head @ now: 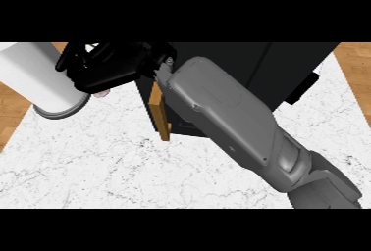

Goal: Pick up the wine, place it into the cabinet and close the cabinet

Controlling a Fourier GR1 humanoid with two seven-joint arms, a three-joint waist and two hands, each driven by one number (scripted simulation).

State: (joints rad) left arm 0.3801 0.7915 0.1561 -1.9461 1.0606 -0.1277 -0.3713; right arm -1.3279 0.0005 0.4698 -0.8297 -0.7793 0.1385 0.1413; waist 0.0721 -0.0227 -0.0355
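A grey forearm (239,132) comes in from the lower right and crosses the marble worktop (94,162) diagonally toward the cabinet (239,68), the dark box at the far middle. Its door (162,115), with a wooden edge, stands open toward the near side, just left of the forearm. Left of the cabinet's front, at the far left, the right hand (101,68) is curled, its black fingers bunched around something; a small pale pinkish bit peeks out beneath it, but whether that is the wine I cannot tell. No bottle shows plainly anywhere, so the wine is most likely hidden in that hand, left of the cabinet and not yet inside. Just left of the hand, touching it in view, stands a tall white cylinder (39,73) with a grey rim. The left hand is not visible. As a judgement, a wine bottle would be stiff, smooth, rather heavy and breakable, best gripped around the body, kept upright and eased past the door edge. No label or writing can be read.
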